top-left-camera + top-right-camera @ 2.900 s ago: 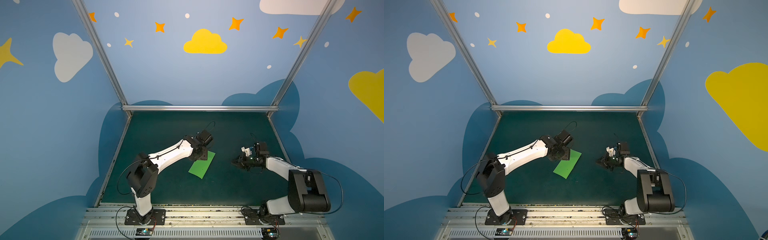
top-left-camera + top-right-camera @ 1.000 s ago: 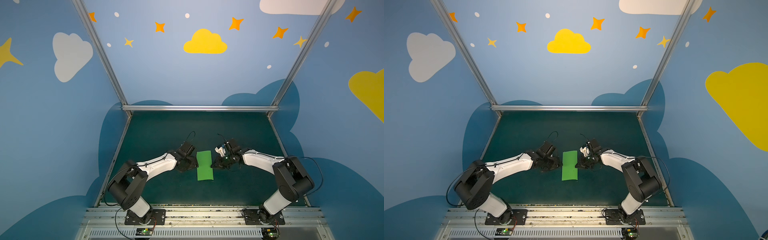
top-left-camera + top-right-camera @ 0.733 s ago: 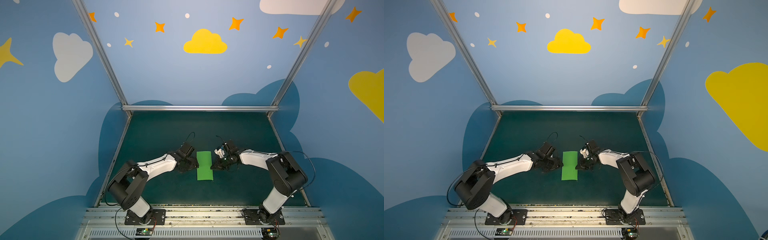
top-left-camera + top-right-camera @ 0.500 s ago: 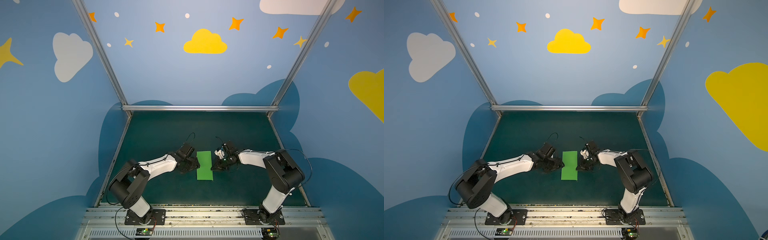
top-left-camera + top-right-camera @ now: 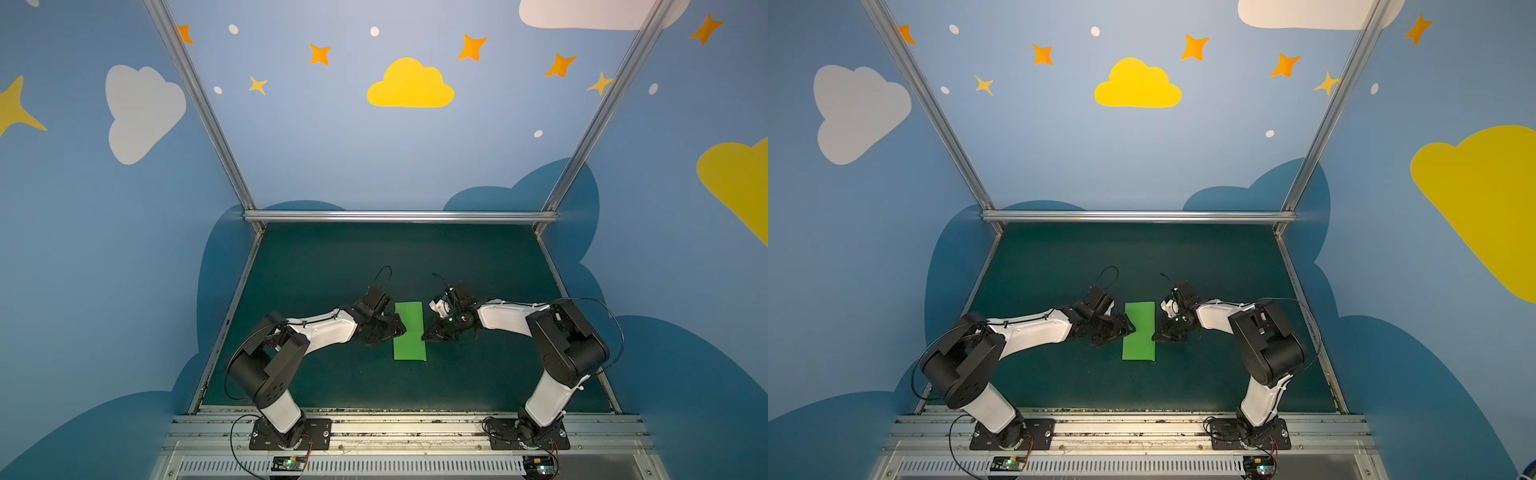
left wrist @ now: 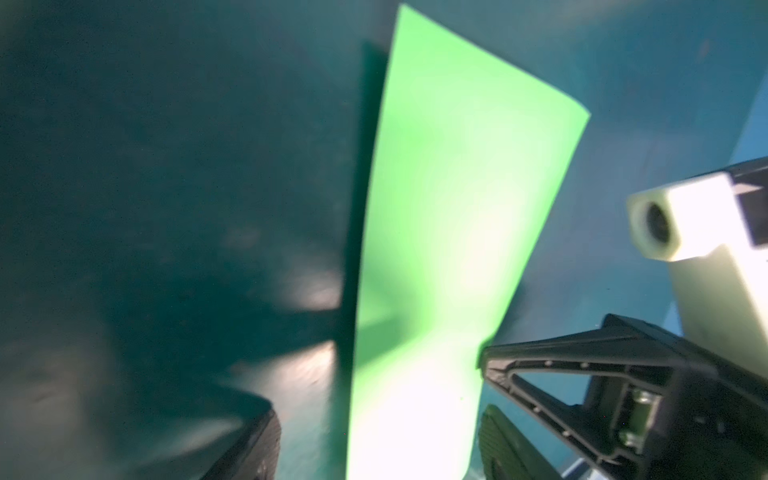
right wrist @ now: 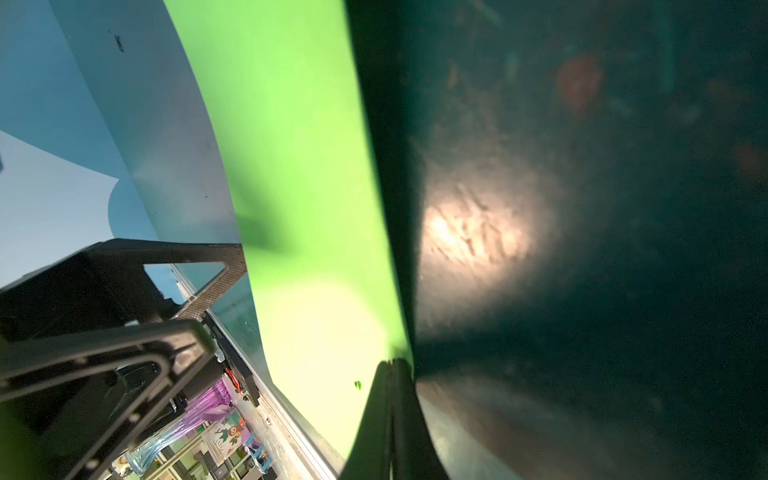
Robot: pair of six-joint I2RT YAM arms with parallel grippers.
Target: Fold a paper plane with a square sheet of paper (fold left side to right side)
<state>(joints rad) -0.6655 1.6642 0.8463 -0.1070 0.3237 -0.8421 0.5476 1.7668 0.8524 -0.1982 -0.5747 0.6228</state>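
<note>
I see the dark teal-green table mat [image 5: 332, 257] filling the floor of the cell in both top views. Only one thing lies directly on it: the bright green sheet of paper [image 5: 409, 331], a narrow plain rectangle near the middle of the mat [image 5: 1059, 266], its long sides running away from me. Close up, the paper [image 6: 449, 232] casts a dark shadow along one long edge.

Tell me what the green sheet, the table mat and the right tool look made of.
Green sheet: thin matte paper, probably; in the wrist views it bows above the mat and casts a shadow.
Table mat: dark teal, slightly glossy, perhaps rubber or vinyl; lamp glare shows fine texture.
Right tool: black hard plastic, apparently; open-trussed fingers.
</note>
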